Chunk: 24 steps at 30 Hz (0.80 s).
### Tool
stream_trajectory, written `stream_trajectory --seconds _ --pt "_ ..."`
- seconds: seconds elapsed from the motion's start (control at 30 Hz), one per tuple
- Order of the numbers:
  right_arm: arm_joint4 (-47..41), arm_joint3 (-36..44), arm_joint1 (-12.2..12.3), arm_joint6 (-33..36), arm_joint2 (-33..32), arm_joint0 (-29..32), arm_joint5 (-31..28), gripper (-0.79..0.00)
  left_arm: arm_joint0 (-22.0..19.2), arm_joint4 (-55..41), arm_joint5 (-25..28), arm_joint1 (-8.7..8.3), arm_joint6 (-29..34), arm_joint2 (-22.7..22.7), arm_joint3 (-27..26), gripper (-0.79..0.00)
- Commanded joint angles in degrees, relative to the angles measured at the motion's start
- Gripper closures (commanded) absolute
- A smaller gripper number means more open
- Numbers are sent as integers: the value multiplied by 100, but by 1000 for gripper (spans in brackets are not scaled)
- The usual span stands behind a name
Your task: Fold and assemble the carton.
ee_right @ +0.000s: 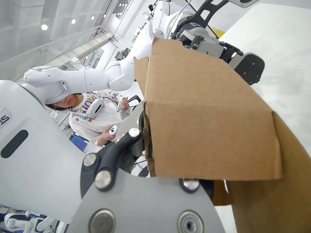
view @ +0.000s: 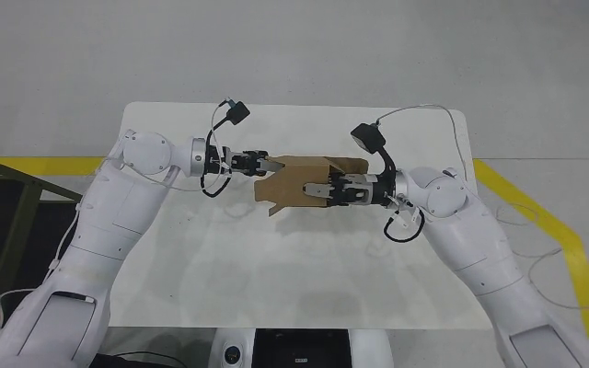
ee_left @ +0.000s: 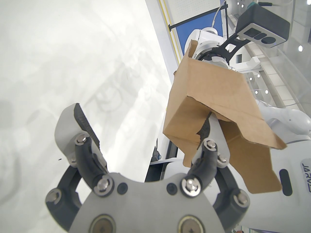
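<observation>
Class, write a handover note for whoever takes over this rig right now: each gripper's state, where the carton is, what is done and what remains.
Left gripper: open, one finger slipped into the carton's open end, the other clear of it.
Right gripper: shut on a carton wall, apparently holding it well above the table.
Done: carton opened out into a box shape.
To do: end flaps hang unfolded; fold them shut.
</observation>
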State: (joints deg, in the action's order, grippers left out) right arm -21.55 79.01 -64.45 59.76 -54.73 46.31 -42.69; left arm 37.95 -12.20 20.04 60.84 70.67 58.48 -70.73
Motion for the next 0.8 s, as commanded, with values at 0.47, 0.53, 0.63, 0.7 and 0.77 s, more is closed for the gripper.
stream_trajectory --seconds 0.47,0.53,0.63,0.7,0.77 --pt "5 -87 -26 -106 -19 -35 -23 0 -27 -36 23 0 -7 -28 51 -785" --pt "4 -113 -24 -156 -57 -30 -35 0 -19 -16 39 -11 -17 1 78 -785" --pt "1 -154 -16 -241 -136 -20 -62 0 19 87 43 -34 -33 40 102 -785" --pt "19 -158 -11 -307 -187 -11 -75 0 62 248 30 -54 -59 48 109 -785" --pt "41 -162 -6 -371 -232 2 -82 0 124 372 17 -70 -89 47 88 -785"
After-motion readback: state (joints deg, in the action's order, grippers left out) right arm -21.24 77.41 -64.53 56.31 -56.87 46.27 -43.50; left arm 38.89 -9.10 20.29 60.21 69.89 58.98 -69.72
